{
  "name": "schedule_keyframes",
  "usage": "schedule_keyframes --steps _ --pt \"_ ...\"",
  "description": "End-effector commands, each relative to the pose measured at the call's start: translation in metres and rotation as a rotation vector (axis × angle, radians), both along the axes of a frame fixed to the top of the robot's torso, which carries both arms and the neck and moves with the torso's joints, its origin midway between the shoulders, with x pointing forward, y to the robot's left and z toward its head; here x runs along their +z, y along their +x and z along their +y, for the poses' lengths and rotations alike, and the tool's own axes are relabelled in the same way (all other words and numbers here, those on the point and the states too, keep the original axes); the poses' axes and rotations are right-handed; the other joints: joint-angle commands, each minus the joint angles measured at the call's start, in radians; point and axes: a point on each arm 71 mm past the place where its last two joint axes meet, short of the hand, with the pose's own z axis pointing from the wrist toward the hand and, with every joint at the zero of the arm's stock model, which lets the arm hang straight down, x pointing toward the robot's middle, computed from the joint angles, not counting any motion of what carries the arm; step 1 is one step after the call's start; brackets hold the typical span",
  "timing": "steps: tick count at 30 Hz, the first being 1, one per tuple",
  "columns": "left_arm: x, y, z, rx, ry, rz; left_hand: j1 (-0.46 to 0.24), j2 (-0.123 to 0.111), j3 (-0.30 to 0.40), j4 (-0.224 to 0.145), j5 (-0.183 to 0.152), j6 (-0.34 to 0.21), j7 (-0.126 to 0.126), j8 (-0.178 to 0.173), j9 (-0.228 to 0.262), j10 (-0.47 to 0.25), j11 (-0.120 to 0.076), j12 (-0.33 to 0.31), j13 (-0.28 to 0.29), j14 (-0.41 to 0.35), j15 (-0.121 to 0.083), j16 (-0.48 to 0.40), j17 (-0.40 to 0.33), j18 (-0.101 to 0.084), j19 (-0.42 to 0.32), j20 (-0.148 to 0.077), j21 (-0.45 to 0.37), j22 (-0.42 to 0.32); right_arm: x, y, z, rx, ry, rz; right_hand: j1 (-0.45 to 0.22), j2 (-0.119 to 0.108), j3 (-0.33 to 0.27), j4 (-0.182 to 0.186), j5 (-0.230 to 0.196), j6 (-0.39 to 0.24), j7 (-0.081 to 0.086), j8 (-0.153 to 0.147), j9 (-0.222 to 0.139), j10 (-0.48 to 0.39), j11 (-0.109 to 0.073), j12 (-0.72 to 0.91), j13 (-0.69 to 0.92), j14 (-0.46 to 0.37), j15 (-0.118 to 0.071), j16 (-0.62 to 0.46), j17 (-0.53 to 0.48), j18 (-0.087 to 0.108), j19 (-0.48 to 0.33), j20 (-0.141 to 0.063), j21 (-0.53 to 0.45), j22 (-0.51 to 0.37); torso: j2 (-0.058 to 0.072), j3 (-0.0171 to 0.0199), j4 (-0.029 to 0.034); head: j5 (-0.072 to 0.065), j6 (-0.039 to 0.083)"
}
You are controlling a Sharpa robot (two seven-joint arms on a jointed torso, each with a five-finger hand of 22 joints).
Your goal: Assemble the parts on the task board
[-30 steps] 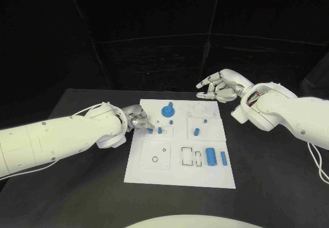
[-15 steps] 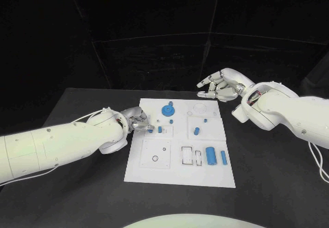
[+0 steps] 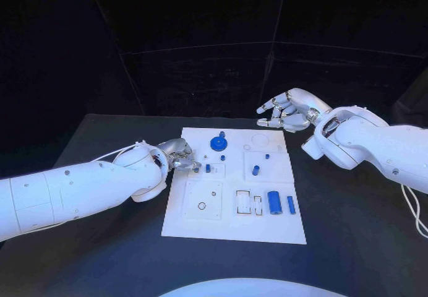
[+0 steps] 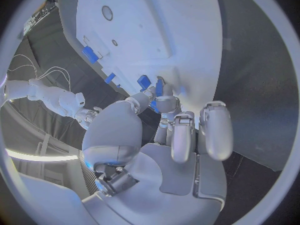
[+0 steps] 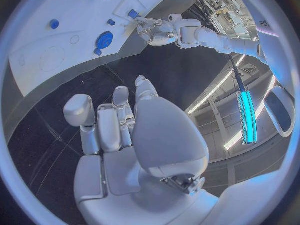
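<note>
Right now the left hand [image 3: 179, 156] sits at the left edge of the task board [image 3: 234, 213], fingers bunched together around a small blue part [image 4: 157, 87]. From the left wrist view the fingertips look pinched on that piece, though I can't tell whether it is lifted or already resting on the board. Just beside it stands another small blue peg [image 3: 208, 167]. The blue gear [image 3: 217, 144] lies further up the board from the left hand, and two blue cylinders [image 3: 281, 203] lie toward the board's near-right part, next to some rectangular slots.

The right hand [image 3: 287, 112] hovers off the board's far-right corner, fingers loosely curled and holding nothing.

My guess is that a peg is being seated on the board's left side. The next move probably calls for pressing it straight down, then letting go without tipping it.
</note>
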Motion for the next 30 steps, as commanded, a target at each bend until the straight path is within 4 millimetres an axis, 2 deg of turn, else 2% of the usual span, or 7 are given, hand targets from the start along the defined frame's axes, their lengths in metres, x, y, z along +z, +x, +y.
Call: schedule_keyframes --steps 1,14,30 --pt "0.0015 0.0007 -0.0011 -0.011 0.021 -0.024 0.028 0.033 0.016 -0.013 0.007 0.006 0.0 0.003 0.001 0.006 0.0 0.006 0.0 0.105 -0.009 0.003 0.263 -0.005 0.014 0.001 0.005 0.008 0.0013 -0.0002 0.001 0.009 0.002 -0.006 -0.002 0.009 -0.004 0.001 0.004 -0.008 0.001 0.004 -0.001 -0.006 0.002 0.001 -0.001 0.015 -0.002 -0.006 0.0 0.012 -0.006 -0.002 -0.005 -0.001 0.0 0.0004 0.0001 0.0 -0.001" --pt "-0.0032 -0.0006 -0.0019 -0.021 0.065 0.03 0.029 0.032 0.016 -0.014 0.007 0.005 0.0 0.003 0.001 0.006 0.0 0.006 0.0 0.105 -0.009 0.003 0.263 -0.005 0.015 0.001 0.005 0.008 0.0013 -0.0003 0.0007 0.009 0.002 -0.006 -0.002 0.009 -0.004 0.001 0.004 -0.008 0.001 0.004 -0.001 -0.006 0.002 0.001 -0.001 0.015 -0.002 -0.006 0.0 0.012 -0.006 -0.002 -0.005 -0.001 0.0 0.0005 -0.0004 -0.003 -0.004" --pt "-0.0056 -0.0019 -0.0007 -0.027 0.087 0.06 0.029 0.019 0.011 -0.019 0.007 0.005 -0.001 0.006 -0.001 0.013 0.0 0.016 0.012 0.105 -0.009 0.003 0.263 -0.005 0.016 0.0 0.006 0.01 0.0014 -0.0005 0.0004 0.009 0.001 -0.005 -0.002 0.009 -0.004 0.001 0.004 -0.008 0.001 0.004 -0.001 -0.006 0.002 0.001 -0.001 0.015 -0.002 -0.006 0.0 0.012 -0.006 -0.002 -0.005 -0.001 0.0 0.0001 0.0007 -0.005 -0.006"
